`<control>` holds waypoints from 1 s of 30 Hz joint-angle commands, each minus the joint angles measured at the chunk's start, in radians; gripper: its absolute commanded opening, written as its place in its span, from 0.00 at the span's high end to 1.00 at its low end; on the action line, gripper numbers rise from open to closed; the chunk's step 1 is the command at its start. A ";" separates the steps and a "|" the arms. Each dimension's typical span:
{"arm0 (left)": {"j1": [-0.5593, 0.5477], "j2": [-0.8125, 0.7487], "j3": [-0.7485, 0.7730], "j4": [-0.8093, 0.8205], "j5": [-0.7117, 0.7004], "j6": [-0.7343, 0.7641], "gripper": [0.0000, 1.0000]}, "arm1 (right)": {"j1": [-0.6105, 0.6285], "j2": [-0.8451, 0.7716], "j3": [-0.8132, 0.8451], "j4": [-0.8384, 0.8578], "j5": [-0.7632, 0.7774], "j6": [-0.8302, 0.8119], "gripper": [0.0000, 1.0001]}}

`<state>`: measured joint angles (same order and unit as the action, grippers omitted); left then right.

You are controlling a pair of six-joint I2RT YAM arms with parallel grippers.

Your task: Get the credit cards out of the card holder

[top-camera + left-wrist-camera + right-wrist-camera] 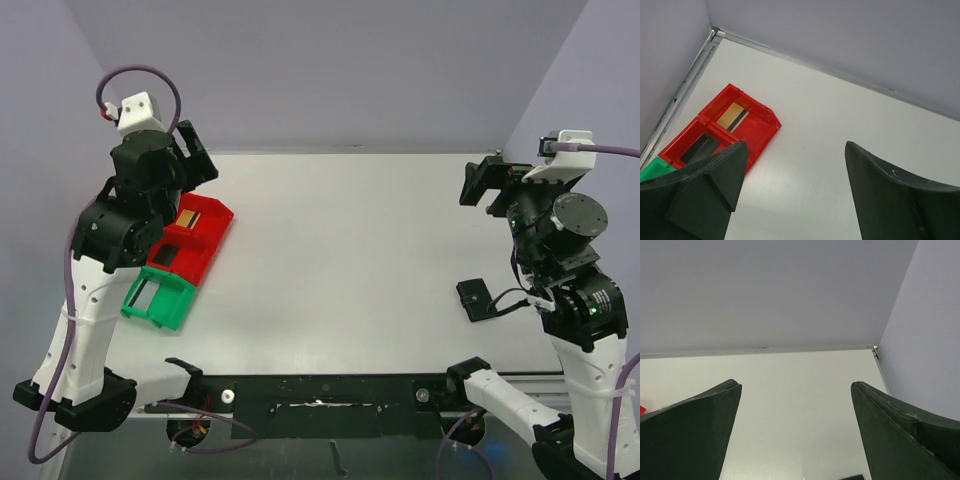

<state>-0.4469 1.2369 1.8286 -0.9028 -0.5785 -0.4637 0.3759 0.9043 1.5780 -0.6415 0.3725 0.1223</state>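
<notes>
Left tool (795,150): spread, empty
Right tool (796,387): spread, empty
Gold card (732,116), black card (700,148): in red bins (765,132)
Grey card (150,292): seemingly in green bin (165,315)
Holder (475,298): on bench (350,250), beside right arm
Progress: probably finished

No lettering, label, brand or number can be read in any view — the gold card (726,114), left in the left wrist view, is shown too small.

Gold card (727,114) and black card (700,149) in adjoining red bins (761,126) — jaws apart
</notes>
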 commanded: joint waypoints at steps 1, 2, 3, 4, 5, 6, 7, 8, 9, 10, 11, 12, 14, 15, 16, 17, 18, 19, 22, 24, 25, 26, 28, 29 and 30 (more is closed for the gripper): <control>0.071 -0.046 -0.098 0.053 0.093 -0.010 0.23 | -0.075 -0.024 -0.097 0.043 -0.038 0.083 0.02; 0.093 -0.053 -0.133 0.058 0.114 -0.016 0.23 | -0.099 -0.033 -0.133 0.055 -0.053 0.102 0.02; 0.112 -0.060 -0.168 0.062 0.131 -0.023 0.23 | -0.120 -0.041 -0.163 0.055 -0.065 0.117 0.02; 0.132 -0.067 -0.206 0.069 0.150 -0.034 0.23 | -0.144 -0.051 -0.202 0.064 -0.079 0.141 0.02; 0.156 -0.076 -0.250 0.080 0.168 -0.048 0.24 | -0.166 -0.062 -0.241 0.082 -0.094 0.160 0.02; 0.176 -0.082 -0.291 0.090 0.178 -0.062 0.24 | -0.187 -0.074 -0.283 0.099 -0.108 0.178 0.02; 0.196 -0.086 -0.331 0.099 0.195 -0.078 0.24 | -0.211 -0.089 -0.327 0.126 -0.127 0.197 0.02; 0.217 -0.089 -0.375 0.113 0.209 -0.095 0.24 | -0.230 -0.102 -0.371 0.148 -0.144 0.213 0.02; 0.236 -0.088 -0.416 0.121 0.223 -0.110 0.25 | -0.253 -0.114 -0.413 0.166 -0.163 0.231 0.02; 0.253 -0.084 -0.449 0.126 0.234 -0.125 0.26 | -0.273 -0.120 -0.447 0.171 -0.177 0.248 0.02; 0.271 -0.075 -0.483 0.127 0.244 -0.138 0.27 | -0.290 -0.124 -0.476 0.169 -0.193 0.266 0.02; 0.289 -0.067 -0.516 0.128 0.252 -0.152 0.27 | -0.310 -0.128 -0.512 0.163 -0.211 0.285 0.03; 0.319 -0.051 -0.578 0.128 0.250 -0.179 0.29 | -0.340 -0.133 -0.576 0.155 -0.255 0.307 0.02; 0.334 -0.045 -0.610 0.131 0.249 -0.194 0.29 | -0.355 -0.137 -0.610 0.157 -0.279 0.318 0.02; 0.348 -0.041 -0.639 0.139 0.249 -0.208 0.30 | -0.369 -0.141 -0.646 0.165 -0.302 0.330 0.02; 0.364 -0.038 -0.673 0.153 0.254 -0.226 0.30 | -0.379 -0.142 -0.676 0.179 -0.322 0.339 0.02; 0.380 -0.034 -0.707 0.171 0.262 -0.242 0.31 | -0.390 -0.144 -0.711 0.194 -0.349 0.351 0.02; 0.395 -0.029 -0.734 0.187 0.268 -0.256 0.31 | -0.398 -0.144 -0.733 0.203 -0.368 0.362 0.02; 0.439 -0.006 -0.792 0.207 0.277 -0.294 0.34 | -0.419 -0.132 -0.792 0.236 -0.433 0.401 0.02; 0.464 0.008 -0.826 0.229 0.269 -0.314 0.36 | -0.427 -0.119 -0.819 0.261 -0.478 0.435 0.02; 0.478 0.014 -0.841 0.245 0.272 -0.323 0.37 | -0.429 -0.113 -0.828 0.271 -0.504 0.448 0.02; 0.491 0.021 -0.854 0.256 0.278 -0.333 0.38 | -0.430 -0.107 -0.835 0.282 -0.529 0.458 0.02; 0.513 0.033 -0.876 0.269 0.276 -0.354 0.39 | -0.425 -0.101 -0.844 0.295 -0.559 0.481 0.02; 0.522 0.037 -0.890 0.277 0.274 -0.365 0.40 | -0.419 -0.102 -0.850 0.303 -0.571 0.491 0.02; 0.538 0.038 -0.904 0.299 0.276 -0.371 0.40 | -0.415 -0.105 -0.858 0.313 -0.580 0.498 0.02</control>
<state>0.0498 1.2655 0.9508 -0.7143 -0.3073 -0.7742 -0.0460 0.8074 0.7296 -0.4431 -0.1101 0.5583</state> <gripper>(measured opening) 0.610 0.975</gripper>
